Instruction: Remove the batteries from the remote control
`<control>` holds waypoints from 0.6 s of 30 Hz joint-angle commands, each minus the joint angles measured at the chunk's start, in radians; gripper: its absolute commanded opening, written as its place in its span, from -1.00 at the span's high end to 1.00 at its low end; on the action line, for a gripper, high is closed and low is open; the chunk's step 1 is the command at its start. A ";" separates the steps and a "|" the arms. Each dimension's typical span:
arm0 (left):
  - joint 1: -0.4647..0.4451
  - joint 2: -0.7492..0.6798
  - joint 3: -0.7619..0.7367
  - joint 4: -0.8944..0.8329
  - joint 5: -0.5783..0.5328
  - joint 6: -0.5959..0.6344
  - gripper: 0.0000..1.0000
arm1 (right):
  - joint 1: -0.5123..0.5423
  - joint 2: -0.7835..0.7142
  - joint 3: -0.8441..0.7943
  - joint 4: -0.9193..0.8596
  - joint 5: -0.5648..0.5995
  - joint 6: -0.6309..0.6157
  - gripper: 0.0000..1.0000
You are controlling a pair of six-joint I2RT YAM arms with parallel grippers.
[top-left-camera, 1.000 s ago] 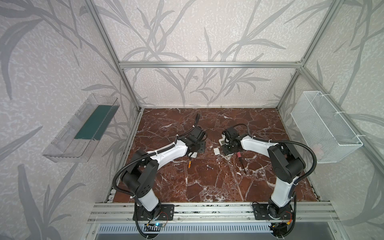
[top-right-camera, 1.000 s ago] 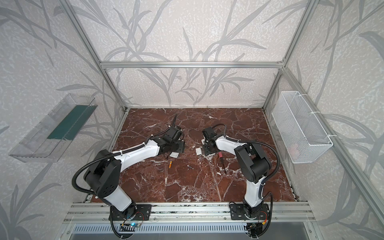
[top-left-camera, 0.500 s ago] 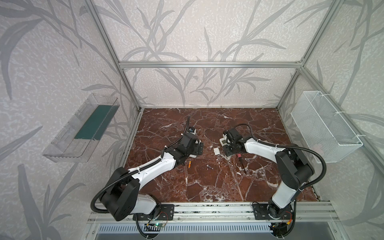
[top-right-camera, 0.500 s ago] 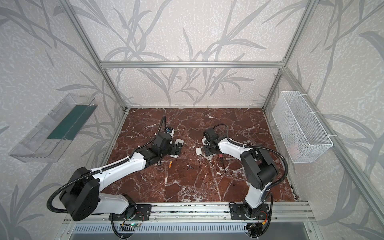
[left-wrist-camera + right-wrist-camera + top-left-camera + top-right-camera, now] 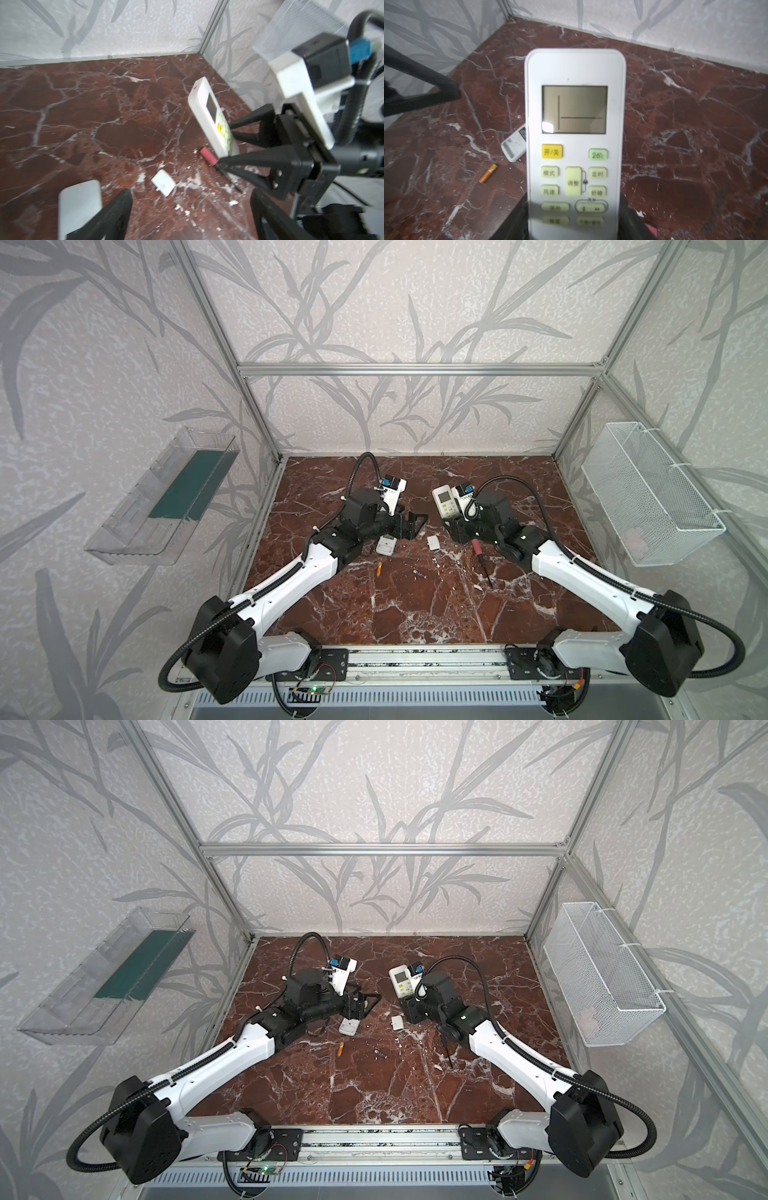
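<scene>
My right hand [image 5: 457, 526] grips the screen remote [image 5: 444, 501] upright; its back is hidden. My left hand [image 5: 413, 522] is spread wide, holding nothing, over the small remote [image 5: 385, 546]. Nearer me than both hands, an orange battery [image 5: 379, 568] and a dark battery [image 5: 419, 573] lie on the table [image 5: 415, 622]. More may remain inside. The back wall is not far off, so room ahead is limited.

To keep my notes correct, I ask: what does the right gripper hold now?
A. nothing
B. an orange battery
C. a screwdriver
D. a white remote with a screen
D: the right gripper is closed on the lower end of the white remote, while the orange battery and the screwdriver lie free on the table.
</scene>
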 commanded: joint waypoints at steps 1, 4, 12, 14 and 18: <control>0.027 0.042 0.029 0.115 0.194 -0.161 -0.63 | 0.028 -0.018 0.002 0.090 -0.063 -0.043 0.38; 0.048 0.088 0.040 0.184 0.249 -0.261 -0.46 | 0.049 -0.009 0.015 0.094 -0.074 -0.066 0.38; 0.083 0.188 0.054 0.268 0.341 -0.405 -0.07 | 0.081 0.050 0.034 0.125 -0.098 -0.082 0.38; 0.084 0.202 0.049 0.285 0.349 -0.430 0.00 | 0.082 0.065 0.032 0.135 -0.104 -0.082 0.38; 0.084 0.234 0.046 0.309 0.376 -0.461 0.27 | 0.085 0.088 0.022 0.155 -0.113 -0.066 0.38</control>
